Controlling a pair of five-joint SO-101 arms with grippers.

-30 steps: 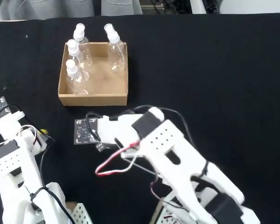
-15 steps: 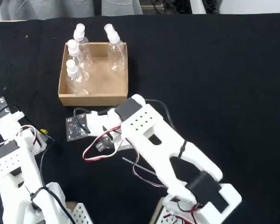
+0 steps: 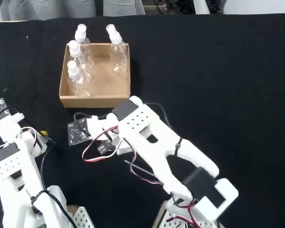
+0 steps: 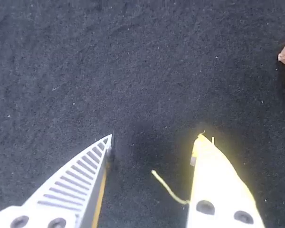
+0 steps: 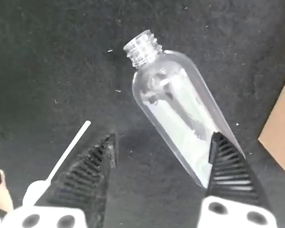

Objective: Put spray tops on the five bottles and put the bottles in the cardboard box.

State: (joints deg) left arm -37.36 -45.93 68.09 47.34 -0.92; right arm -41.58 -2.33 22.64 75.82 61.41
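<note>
- The black-covered table (image 3: 228, 71) carried everything, both arms rising from its near edge.
- The right arm (image 3: 166, 152) stretched forward, its wrist just in front of the cardboard box.
- The left arm (image 3: 14, 175) stood at the table's near left corner, well apart from the box.
- The cardboard box (image 3: 95, 100) sat open-topped toward the far left of the table.
- Four bottles (image 3: 118, 52) stood upright inside the box, each with a white spray top: three along its left wall, one in the far right corner.
- An uncapped bottle (image 5: 180, 114) lay on its side on the cloth, near the box's front wall, its threaded neck bare.
- The right gripper (image 5: 164, 137) was spread wide over that bottle, one finger by the bottle's base; whether it touched, I could not tell.
- The left gripper (image 4: 154, 137) hung apart over bare cloth, holding nothing.
- A loose spray top (image 5: 35, 190) lay beside the right gripper's other finger, its thin tube stretched along the cloth.
</note>
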